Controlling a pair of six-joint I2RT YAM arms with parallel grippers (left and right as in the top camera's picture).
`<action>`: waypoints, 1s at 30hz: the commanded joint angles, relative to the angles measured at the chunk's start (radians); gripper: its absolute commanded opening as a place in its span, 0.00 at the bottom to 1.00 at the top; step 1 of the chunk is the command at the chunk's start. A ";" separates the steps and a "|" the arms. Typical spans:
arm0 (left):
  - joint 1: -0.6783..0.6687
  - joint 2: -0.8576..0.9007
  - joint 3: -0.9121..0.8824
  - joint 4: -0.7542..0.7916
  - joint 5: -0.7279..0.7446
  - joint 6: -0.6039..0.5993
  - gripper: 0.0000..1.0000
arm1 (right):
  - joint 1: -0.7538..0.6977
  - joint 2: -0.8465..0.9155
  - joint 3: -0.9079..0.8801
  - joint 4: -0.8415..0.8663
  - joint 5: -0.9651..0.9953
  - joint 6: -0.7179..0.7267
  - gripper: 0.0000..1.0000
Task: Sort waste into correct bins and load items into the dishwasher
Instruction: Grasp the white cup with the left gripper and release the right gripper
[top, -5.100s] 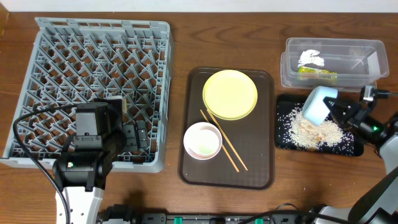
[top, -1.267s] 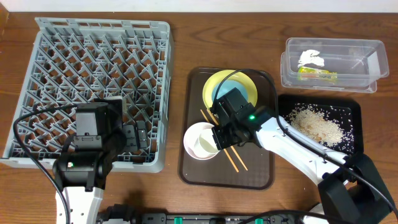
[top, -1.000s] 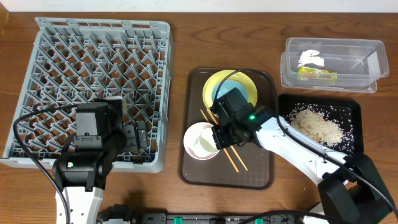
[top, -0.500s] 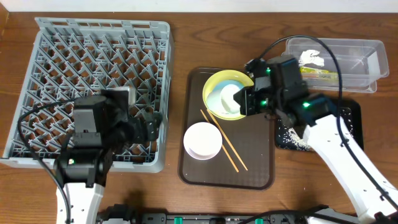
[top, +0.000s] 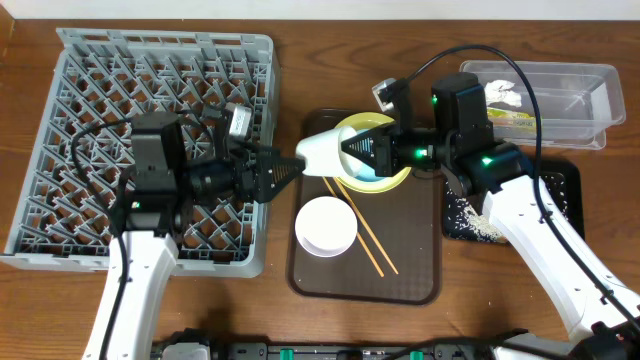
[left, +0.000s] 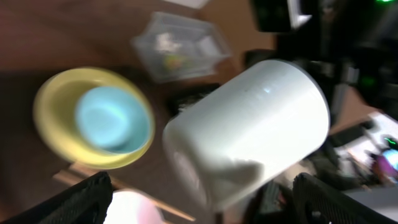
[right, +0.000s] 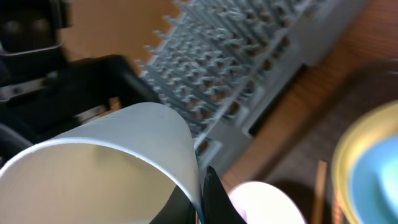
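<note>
My right gripper (top: 350, 150) is shut on the rim of the small white cup (top: 322, 152) and holds it on its side above the brown tray's left edge; the pinch shows in the right wrist view (right: 202, 199). My left gripper (top: 285, 168) reaches from over the dish rack (top: 100, 90), open, its tips at the cup's base (left: 249, 130). The light blue bowl (left: 106, 118) sits on the yellow plate (left: 56, 124). The pink-white bowl (top: 325, 225) and chopsticks (top: 365, 240) lie on the tray.
The brown tray (top: 400, 280) lies at centre. The clear tub (top: 560, 100) at the back right holds the tissue (top: 500, 93) and wrapper (top: 515, 118). The black tray (top: 560, 180) holds rice scraps (top: 468, 215).
My right gripper carried the white cup left from over the plate. My left arm swung right off the rack and met the cup's base. Earlier, the blue bowl went from the black tray onto the plate.
</note>
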 joint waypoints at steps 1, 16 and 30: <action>-0.004 0.034 0.022 0.062 0.207 -0.002 0.94 | -0.006 0.008 0.003 0.032 -0.171 0.014 0.01; -0.113 0.043 0.022 0.246 0.224 -0.122 0.92 | -0.006 0.008 0.003 0.114 -0.283 0.047 0.01; -0.140 0.043 0.022 0.282 0.224 -0.130 0.73 | -0.021 0.008 0.003 0.126 -0.275 0.047 0.01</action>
